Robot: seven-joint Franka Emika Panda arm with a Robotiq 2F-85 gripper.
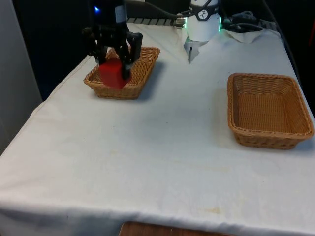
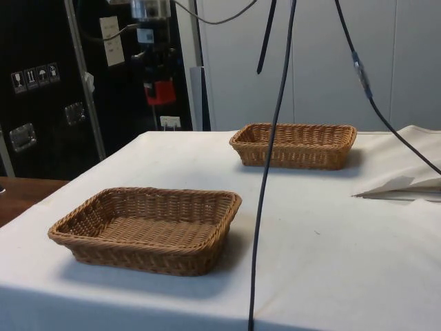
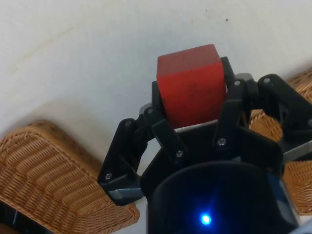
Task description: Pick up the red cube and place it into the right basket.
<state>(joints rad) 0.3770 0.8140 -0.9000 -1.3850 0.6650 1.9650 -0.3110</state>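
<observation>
The red cube (image 1: 112, 74) is held in the air with my gripper (image 1: 114, 66) shut on it, a black finger on each side. In the front view it overlaps the wicker basket (image 1: 118, 93) at the front view's left. From the side the cube (image 2: 160, 92) hangs high above the table, well over the level of both baskets. In the wrist view the cube (image 3: 187, 73) sits between the fingers (image 3: 157, 97) with white cloth under it. The other wicker basket (image 1: 268, 142) stands at the front view's right and has nothing in it.
The side view has the right basket (image 2: 145, 252) near and the left basket (image 2: 296, 155) far. Black cables (image 2: 272, 172) hang down across that view. Wicker rims (image 3: 44, 165) show on both sides of the gripper in the wrist view. A cloth fold (image 2: 400, 186) lies near the robot's base.
</observation>
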